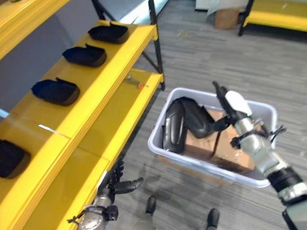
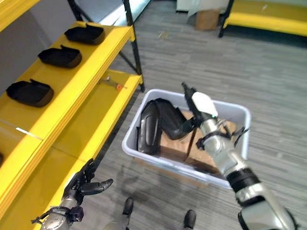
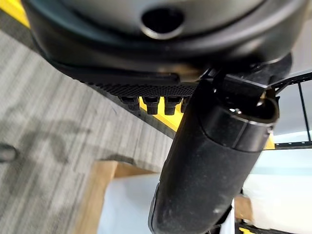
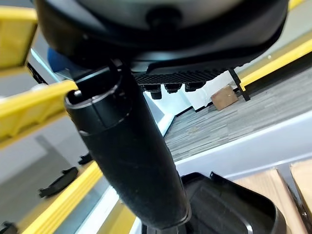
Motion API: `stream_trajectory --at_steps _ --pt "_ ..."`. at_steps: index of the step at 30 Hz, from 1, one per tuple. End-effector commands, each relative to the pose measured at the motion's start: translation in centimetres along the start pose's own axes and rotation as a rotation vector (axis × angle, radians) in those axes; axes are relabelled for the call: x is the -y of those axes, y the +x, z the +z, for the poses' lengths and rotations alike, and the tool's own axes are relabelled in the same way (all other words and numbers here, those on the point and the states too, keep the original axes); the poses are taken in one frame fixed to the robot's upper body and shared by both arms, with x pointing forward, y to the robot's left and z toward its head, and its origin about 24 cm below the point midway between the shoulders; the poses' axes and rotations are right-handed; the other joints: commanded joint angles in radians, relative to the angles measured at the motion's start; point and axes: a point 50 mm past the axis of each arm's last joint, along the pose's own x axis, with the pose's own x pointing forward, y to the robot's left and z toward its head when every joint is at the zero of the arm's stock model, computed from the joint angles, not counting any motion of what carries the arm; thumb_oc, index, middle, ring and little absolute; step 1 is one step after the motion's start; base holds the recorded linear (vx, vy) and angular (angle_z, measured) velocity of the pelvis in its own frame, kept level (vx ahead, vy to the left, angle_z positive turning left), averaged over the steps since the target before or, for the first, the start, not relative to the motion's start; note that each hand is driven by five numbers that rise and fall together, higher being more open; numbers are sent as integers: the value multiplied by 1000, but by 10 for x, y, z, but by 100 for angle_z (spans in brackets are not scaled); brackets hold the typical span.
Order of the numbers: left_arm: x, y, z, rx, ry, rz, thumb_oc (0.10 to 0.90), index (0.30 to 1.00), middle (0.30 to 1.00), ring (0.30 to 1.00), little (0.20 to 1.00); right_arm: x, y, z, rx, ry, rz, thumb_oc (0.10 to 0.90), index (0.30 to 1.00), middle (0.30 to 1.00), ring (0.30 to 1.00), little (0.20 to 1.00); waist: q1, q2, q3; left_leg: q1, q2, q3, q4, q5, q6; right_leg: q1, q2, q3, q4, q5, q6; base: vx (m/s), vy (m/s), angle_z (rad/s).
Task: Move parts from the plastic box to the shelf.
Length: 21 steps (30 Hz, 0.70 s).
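Currently pick-up step: right hand point(image 1: 233, 108), fingers extended, reaching for black moulded plastic part point(image 1: 186, 123) in pale plastic box point(image 1: 262, 112), frame centre-right. Next: close, lift toward yellow shelf point(image 1: 117, 61). Left hand point(image 2: 85, 185) spread, lower left.

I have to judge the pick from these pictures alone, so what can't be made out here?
- Right hand: both eye views leave its contact with the black part unclear.
- Plastic box: part and cardboard hide its floor.
- Nearest shelf part: cut by the left eye view's edge.

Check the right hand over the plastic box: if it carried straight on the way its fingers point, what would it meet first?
Probably nothing close, passing over the box's far rim: the right hand points up and across the plastic box, above the black part. Depth is unclear.
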Motion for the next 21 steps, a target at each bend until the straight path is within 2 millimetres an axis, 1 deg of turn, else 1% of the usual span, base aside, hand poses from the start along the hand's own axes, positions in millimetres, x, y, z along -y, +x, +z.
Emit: stream_trajectory --at_steps 1,4,5,6,9,11,14,15,16,17,21 --pt "-7 12 59 267 29 -43 900 1000 1000 1000 1000 64 29 42 177 -113 -226 900 1000 1000 1000 1000 12 -57 44 35 22 16 26 -15 -2 -47 -38 23 186 -119 -8 -69 17 -6" --pt "-5 14 62 277 11 -48 900 1000 1000 1000 1000 77 39 44 155 -162 -239 900 1000 1000 1000 1000 19 -47 70 9 23 17 24 -3 -3 -85 -37 29 196 -114 -10 -57 9 0" --pt "-4 15 63 281 -4 -46 900 1000 1000 1000 1000 86 44 47 148 -210 -244 900 1000 1000 1000 1000 22 -43 85 -9 26 20 19 7 -5 -111 -36 36 200 -112 -11 -52 5 -3" --pt "-5 16 64 283 -4 -40 900 1000 1000 1000 1000 90 46 48 149 -226 -248 900 1000 1000 1000 1000 24 -43 89 -14 27 23 16 10 -7 -119 -35 38 201 -110 -12 -49 -6 -8" --pt "-4 18 65 288 -4 -35 900 1000 1000 1000 1000 95 49 50 149 -265 -241 900 1000 1000 1000 1000 26 -41 98 -28 29 25 10 18 -10 -142 -34 42 207 -107 -14 -10 -10 -3" --pt "-4 18 67 298 7 -38 900 1000 1000 1000 1000 103 51 43 115 -331 -229 900 1000 1000 1000 1000 32 -38 115 -46 34 27 5 31 -17 -162 -36 41 215 -106 -15 0 0 0" --pt "-3 19 68 298 6 -43 900 1000 1000 1000 1000 109 53 44 116 -373 -225 900 1000 1000 1000 1000 33 -38 125 -60 35 26 3 37 -22 -177 -33 42 219 -105 -16 -5 -5 2" --pt "-2 19 68 300 4 -45 900 1000 1000 1000 1000 110 53 42 105 -383 -222 900 1000 1000 1000 1000 34 -37 129 -66 37 25 1 40 -23 -184 -33 42 220 -104 -16 -28 -28 5" --pt "-1 20 69 306 5 -50 900 1000 1000 1000 1000 116 54 35 71 -421 -211 900 1000 1000 1000 1000 38 -36 143 -82 42 25 0 48 -27 -208 -32 40 229 -101 -16 -27 -38 4" --pt "-1 21 71 312 7 -44 900 1000 1000 1000 1000 121 55 34 65 -449 -209 900 1000 1000 1000 1000 41 -38 151 -91 43 25 -3 53 -28 -221 -30 41 234 -100 -17 -17 -33 0" --pt "-2 23 74 324 9 -32 900 1000 1000 1000 1000 125 56 36 71 -506 -189 900 1000 1000 1000 1000 45 -41 166 -106 48 25 -6 64 -33 -247 -25 43 242 -96 -18 1 -7 -2"
